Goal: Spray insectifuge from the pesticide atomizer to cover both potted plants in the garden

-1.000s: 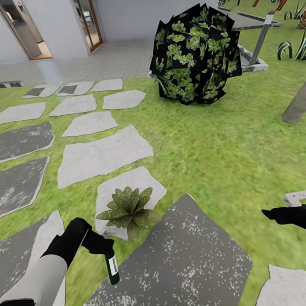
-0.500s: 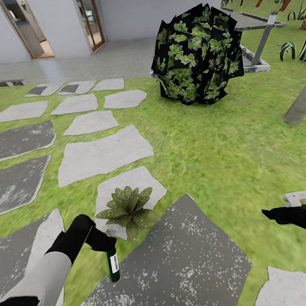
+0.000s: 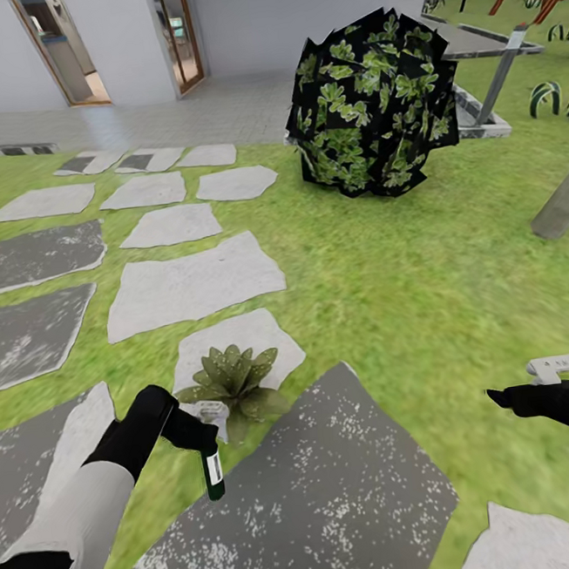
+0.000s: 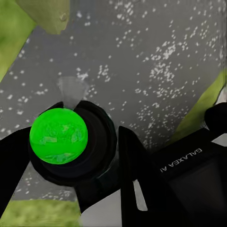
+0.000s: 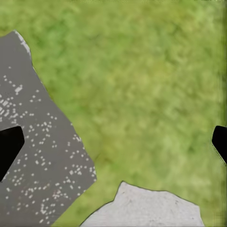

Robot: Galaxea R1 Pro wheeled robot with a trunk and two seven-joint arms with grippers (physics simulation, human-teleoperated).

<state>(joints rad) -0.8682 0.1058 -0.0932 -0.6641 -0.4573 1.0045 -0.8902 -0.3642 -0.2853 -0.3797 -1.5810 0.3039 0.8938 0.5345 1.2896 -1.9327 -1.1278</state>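
Head view is showing the left gripper (image 3: 198, 434) clamping the pesticide atomizer (image 3: 212, 465) beside a potted plant (image 3: 233, 379), whose leaves the nozzle should be facing; right gripper (image 3: 507, 399) state unclear.

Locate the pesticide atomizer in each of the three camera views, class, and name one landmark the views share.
Head view: pesticide atomizer low on the left, hanging bottom-down from the left gripper, just below the potted plant.
Left wrist view: seen end-on, its round bright green end between the dark jaws.
Right wrist view: not in it.
Shared landmark: the dark speckled stepping stone, also at and.
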